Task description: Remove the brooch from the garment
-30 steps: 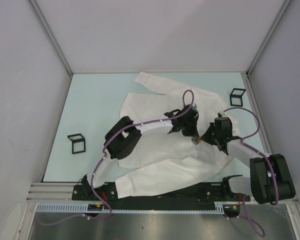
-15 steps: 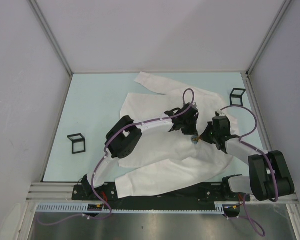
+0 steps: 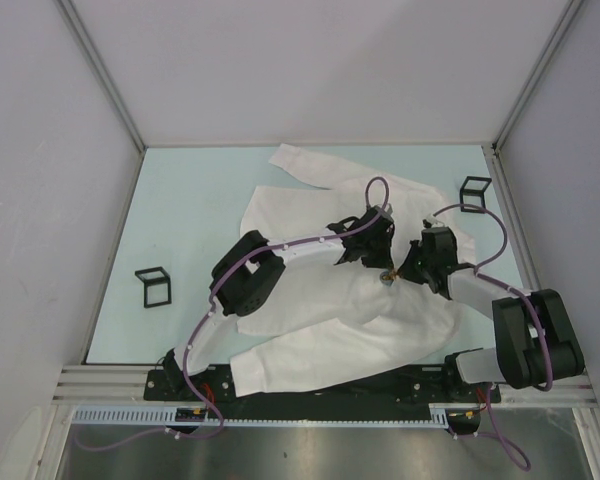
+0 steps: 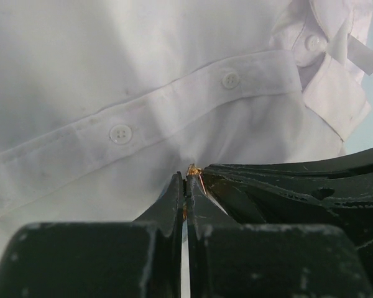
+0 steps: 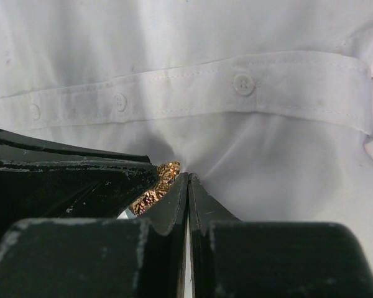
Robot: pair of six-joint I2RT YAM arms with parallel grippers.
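Fingers of our left gripper press together on the edge of the gold brooch, which sits mid-chest below the button strip of the white garment. Our right gripper pinches puckered cloth just beside it.

Black jointed left arm, black-and-white right arm, lavender cables along both, scuffed matte black jaws

We count one white shirt, one gold brooch, two black wire frames and two robot arms.
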